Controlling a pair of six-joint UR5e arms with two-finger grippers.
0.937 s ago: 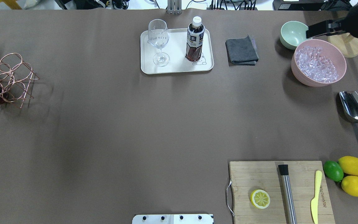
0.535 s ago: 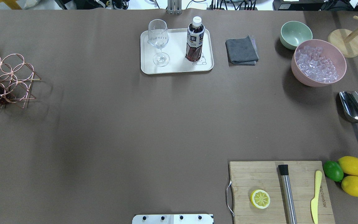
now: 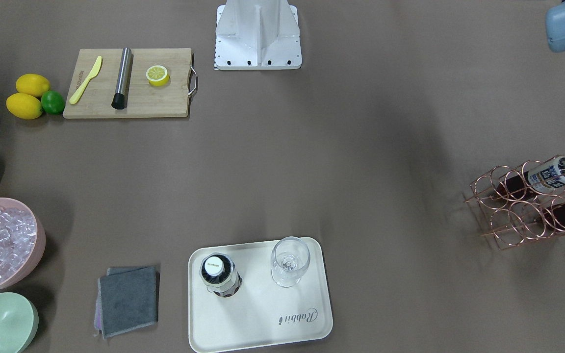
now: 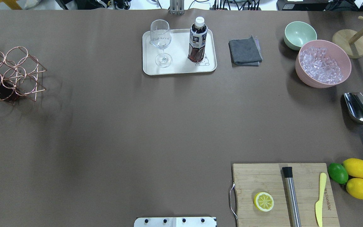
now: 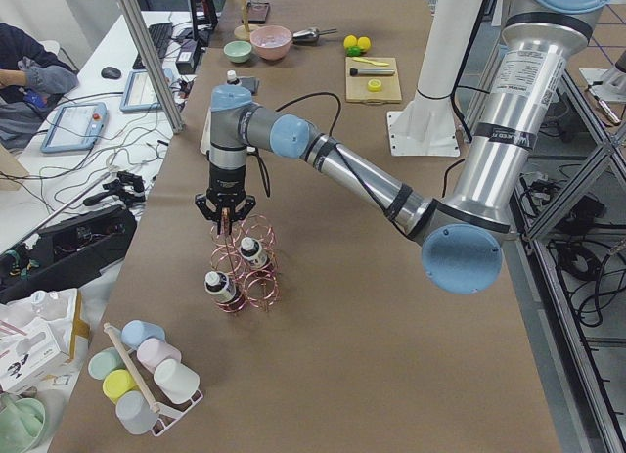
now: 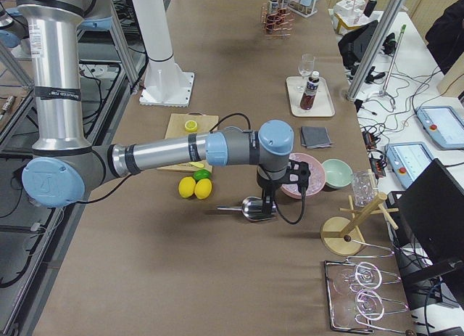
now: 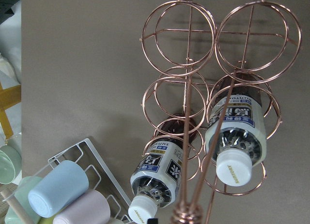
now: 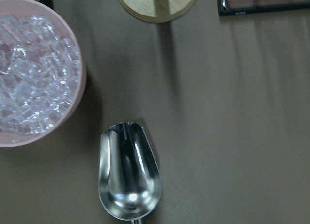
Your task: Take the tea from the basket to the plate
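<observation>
One tea bottle (image 4: 198, 41) stands upright on the cream plate (image 4: 178, 67), beside a stemmed glass (image 4: 161, 41); it also shows in the front view (image 3: 219, 274). The copper wire basket (image 4: 14, 72) sits at the table's left end with two more tea bottles (image 7: 235, 132) (image 7: 157, 171) standing in its rings. My left gripper (image 5: 226, 213) hangs right over the basket (image 5: 245, 267); two basket wires run up to the bottom edge of the left wrist view. It is closed on the basket's wire. My right gripper (image 6: 270, 198) hovers over a steel scoop (image 6: 254, 207); it is open.
A grey cloth (image 4: 245, 50), a green bowl (image 4: 298, 33) and a pink bowl of ice (image 4: 342, 75) lie right of the plate. A cutting board (image 4: 254, 176) with lemon half, steel rod and knife sits front right. A rack of pastel cups (image 7: 63, 185) stands beside the basket.
The basket has shifted toward the table's far side and a little right in the overhead view, and has turned. The right arm has left the overhead view's right edge.
</observation>
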